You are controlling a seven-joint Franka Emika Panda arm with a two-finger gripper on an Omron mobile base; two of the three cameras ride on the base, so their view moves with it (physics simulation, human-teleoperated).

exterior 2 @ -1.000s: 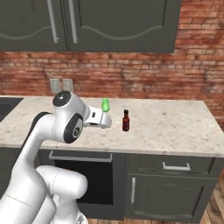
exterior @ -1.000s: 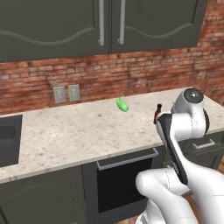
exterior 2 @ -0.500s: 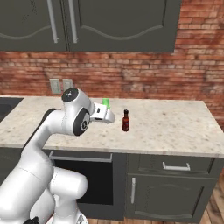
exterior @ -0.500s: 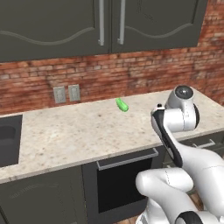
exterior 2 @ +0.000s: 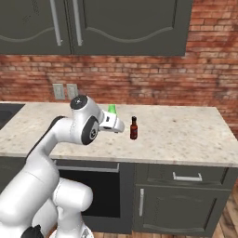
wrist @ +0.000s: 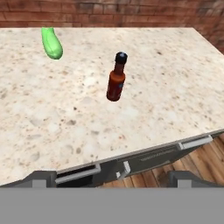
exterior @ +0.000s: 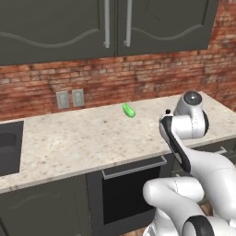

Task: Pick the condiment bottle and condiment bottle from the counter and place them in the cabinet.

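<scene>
the condiment bottle stands upright on the counter, ahead of your pincer and well apart from it. it is a small dark red-brown bottle with a black cap. note the green bottle lying on its side farther ahead and to the left of the pincer, near the brick wall. your pincer sits above the counter's front edge, with its jaws spread fully apart and nothing between them. in the right base view, the upright bottle stands just beyond the hand. the cabinet doors above the counter are closed.
</scene>
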